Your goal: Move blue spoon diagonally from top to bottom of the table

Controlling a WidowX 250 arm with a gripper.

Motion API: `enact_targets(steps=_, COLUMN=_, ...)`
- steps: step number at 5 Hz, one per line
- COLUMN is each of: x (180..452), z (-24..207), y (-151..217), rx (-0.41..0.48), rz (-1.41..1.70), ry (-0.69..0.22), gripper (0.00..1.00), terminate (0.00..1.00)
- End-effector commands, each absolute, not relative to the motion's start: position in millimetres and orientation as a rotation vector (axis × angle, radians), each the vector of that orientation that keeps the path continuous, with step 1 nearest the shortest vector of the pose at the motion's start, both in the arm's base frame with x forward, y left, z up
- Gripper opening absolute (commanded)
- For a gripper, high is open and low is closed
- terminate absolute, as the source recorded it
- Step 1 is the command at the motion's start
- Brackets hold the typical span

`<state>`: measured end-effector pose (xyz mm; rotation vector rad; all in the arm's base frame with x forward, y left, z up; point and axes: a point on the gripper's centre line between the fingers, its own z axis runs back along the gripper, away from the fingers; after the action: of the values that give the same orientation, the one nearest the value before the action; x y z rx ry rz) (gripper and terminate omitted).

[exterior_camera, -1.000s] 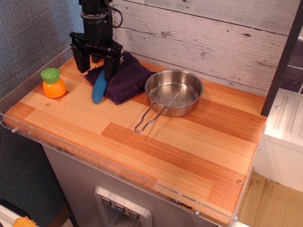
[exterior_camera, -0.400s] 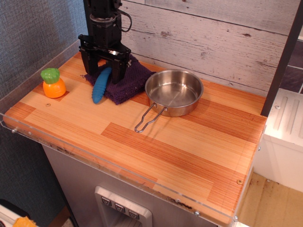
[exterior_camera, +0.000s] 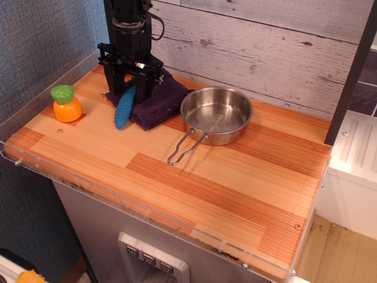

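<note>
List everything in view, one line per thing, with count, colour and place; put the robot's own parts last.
spoon: one, blue handle, far left, lying partly on the cloth, between the gripper's fingers.
cloth: one, purple, far left by the wall, under the spoon.
pan: one, silver steel with a wire handle, middle back of the table, right of the cloth.
toy carrot: one, orange with a green top, left edge.
table: one, striped light wood with a clear rim.
gripper: one, black, over the spoon's upper end, a finger on each side; whether it has closed on it cannot be told.
</note>
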<state>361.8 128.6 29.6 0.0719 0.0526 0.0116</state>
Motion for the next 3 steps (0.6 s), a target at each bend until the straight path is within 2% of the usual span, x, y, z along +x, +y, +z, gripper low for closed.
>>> enact_targets(steps=1, x=364.3, z=39.0, y=136.2, rx=0.078, rz=0.021, ry=0.032, gripper=1.0, terminate=0.0)
enact_targets(steps=2, x=365.2, z=35.2, y=137.7, rx=0.073, rz=0.021, ry=0.049, gripper=1.0, terminate=0.0)
enact_targets(steps=3, x=367.3, z=33.9, y=138.2, rx=0.074, rz=0.011, ry=0.056, gripper=0.0, terminate=0.0)
